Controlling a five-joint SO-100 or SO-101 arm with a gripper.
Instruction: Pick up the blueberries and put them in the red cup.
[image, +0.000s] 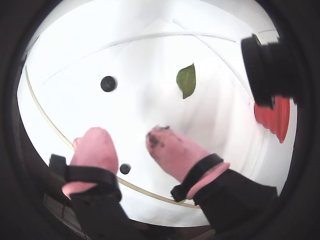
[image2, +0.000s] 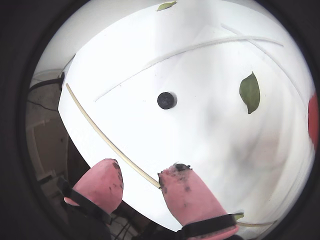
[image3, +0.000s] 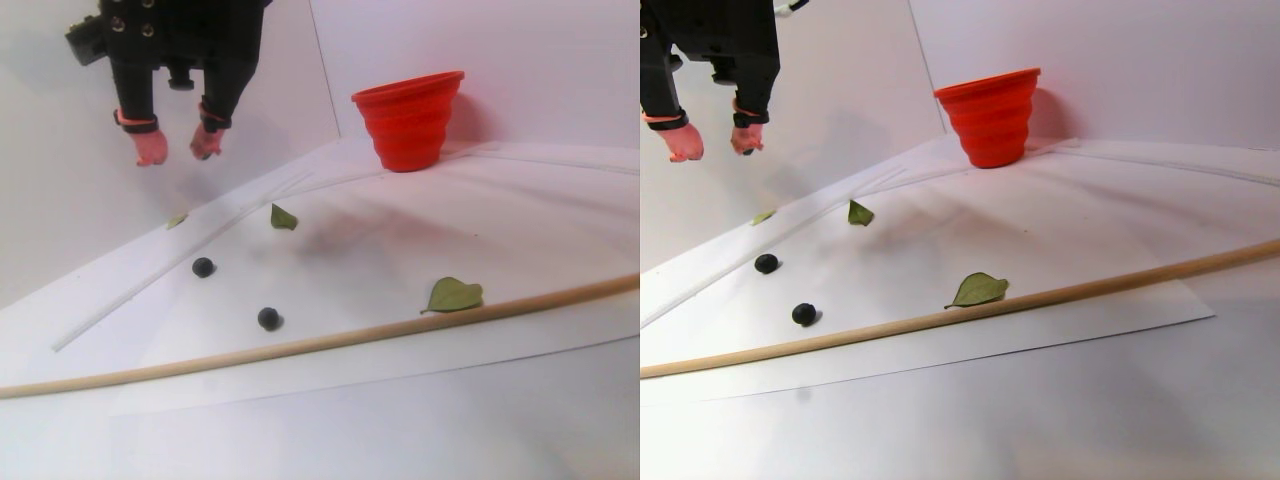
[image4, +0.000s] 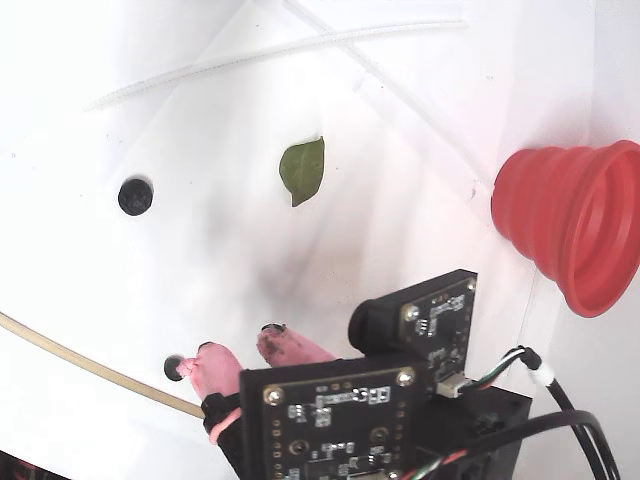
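Two blueberries lie on the white sheet: one (image3: 203, 267) farther back and one (image3: 269, 319) close to a thin wooden stick. Both show in a wrist view (image: 108, 83) (image: 125, 168) and in the fixed view (image4: 135, 196) (image4: 174, 368); another wrist view shows only one (image2: 166, 100). The red cup (image3: 408, 118) stands upright at the back by the wall, also in the fixed view (image4: 575, 225) and at a wrist view's right edge (image: 274, 117). My gripper (image3: 178, 155) with pink fingertips hangs high above the sheet, open and empty (image: 127, 137) (image2: 142, 172) (image4: 238, 345).
A thin wooden stick (image3: 300, 345) runs across the sheet's front. Green leaves lie on the sheet: one (image3: 283, 217) mid-back, one (image3: 455, 295) against the stick, a small one (image3: 177, 219) at the left. White walls stand behind.
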